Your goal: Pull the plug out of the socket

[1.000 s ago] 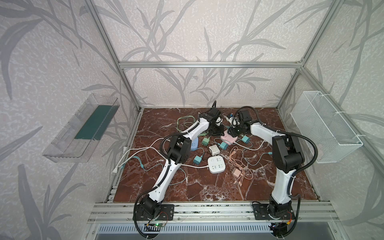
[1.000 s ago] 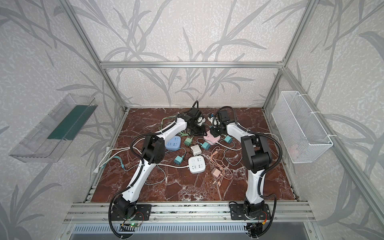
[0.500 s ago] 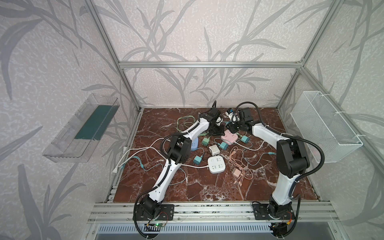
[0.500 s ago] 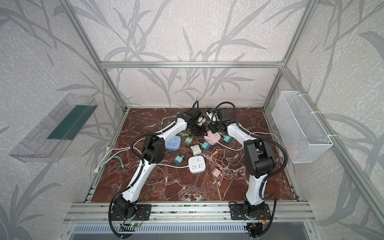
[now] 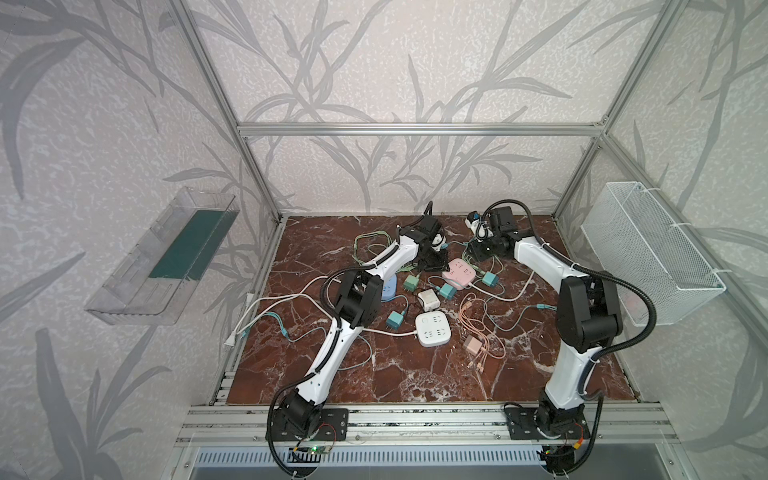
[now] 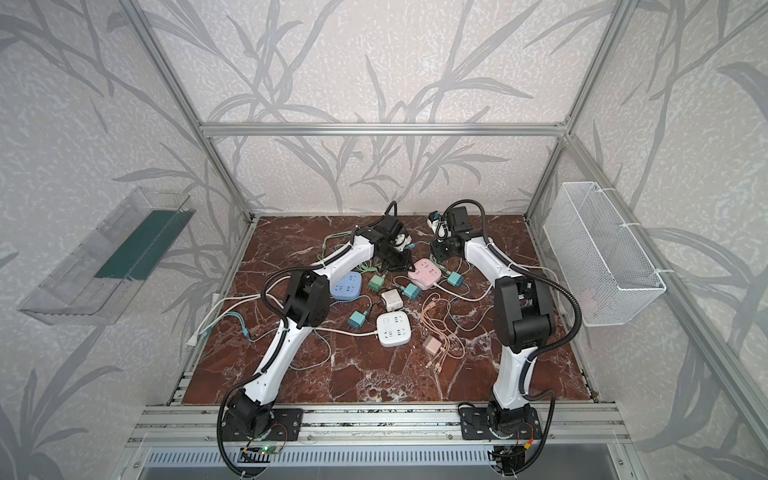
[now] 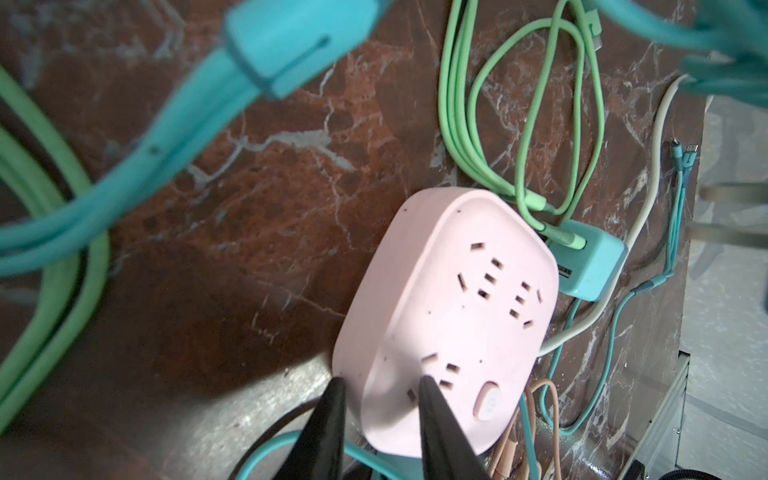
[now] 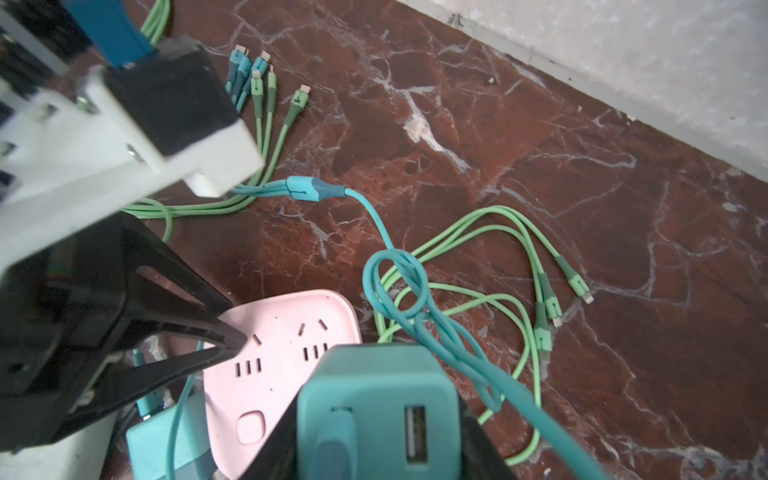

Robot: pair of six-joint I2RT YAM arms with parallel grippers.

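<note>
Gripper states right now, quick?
Left gripper: part open, tips on the pink power strip.
Right gripper: shut on the teal charger plug.

Behind thin, tapered black fingers (image 7: 328,419), each arm (image 5: 332,357) has white link shells, boxy black joint housings (image 5: 590,316), a black corrugated cable hose (image 5: 652,316) and a black screwed-down base plate (image 5: 338,419).

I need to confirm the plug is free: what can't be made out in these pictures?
- Teal charger prongs: right wrist view, hidden by its own body in the right hand; too small in both top views.
- Blue power strip: both top views, partly covered by the left arm.
- Pinkish item in wire basket: top view, blurred behind mesh.
</note>
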